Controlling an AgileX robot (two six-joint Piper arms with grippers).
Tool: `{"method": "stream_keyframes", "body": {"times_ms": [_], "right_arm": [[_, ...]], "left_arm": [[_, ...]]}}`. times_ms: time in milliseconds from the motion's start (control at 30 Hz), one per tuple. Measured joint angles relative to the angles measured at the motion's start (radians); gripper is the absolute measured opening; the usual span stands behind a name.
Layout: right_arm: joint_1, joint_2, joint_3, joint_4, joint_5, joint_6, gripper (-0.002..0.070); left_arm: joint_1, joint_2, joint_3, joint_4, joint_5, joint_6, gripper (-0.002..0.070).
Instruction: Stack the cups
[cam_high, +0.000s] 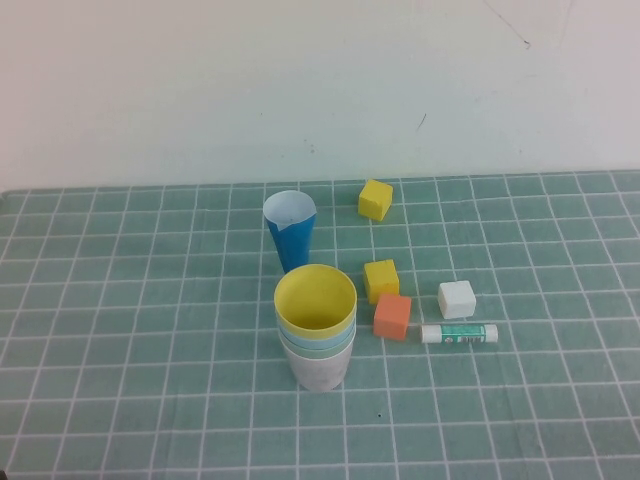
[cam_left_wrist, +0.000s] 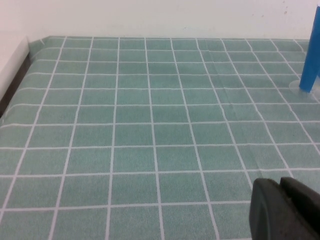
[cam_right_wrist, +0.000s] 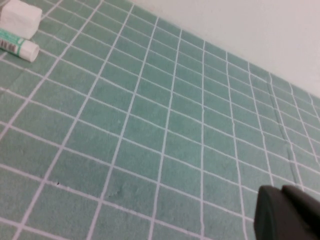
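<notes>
Green grid-patterned covering lies over the whole counter (cam_high: 120, 330), with white lines marking squares. Nearest the robot, neither arm appears in the high view. The left hand (cam_left_wrist: 282, 212) shows only in its own wrist view as a dark mass low over bare covering, fingers pressed together, holding nothing. The right hand (cam_right_wrist: 287, 212) shows likewise in its wrist view, fingers closed, empty, above bare covering.

Next out, near the counter's middle, the cups (cam_high: 316, 335) stand as one upright nested stack. The yellow cup (cam_high: 315, 300) sits innermost and uppermost, mouth open to the camera. Below its rim show the light blue rim, then the sage green rim, and the pale pink cup (cam_high: 320, 372) at the bottom, resting on the counter.

To the right of the stack lie an orange block (cam_high: 392, 316), and just beside it a glue stick (cam_high: 459, 334) on its side. A white block (cam_high: 456, 299) sits just behind the glue stick; both also appear at a corner of the right wrist view. A yellow block (cam_high: 381, 279) touches or nearly touches the orange block from behind.

Farther back, just behind the stack, stands a narrow dark blue paper cone (cam_high: 290, 232), white inside. A second yellow block (cam_high: 375, 199) lies farthest, near the white wall (cam_high: 320, 80).
</notes>
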Motion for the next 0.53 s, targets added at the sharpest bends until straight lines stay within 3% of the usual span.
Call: {"method": "stream_keyframes", "body": {"times_ms": [300, 533], "right_arm": [[0.0, 0.0, 0.0, 0.001, 0.0, -0.002, -0.0001], [0.0, 0.0, 0.0, 0.002, 0.0, 0.194, -0.0001]], "left_arm": [[0.0, 0.0, 0.0, 0.0, 0.0, -0.002, -0.0001], [0.0, 0.0, 0.0, 0.002, 0.0, -0.002, -0.0001]]}}
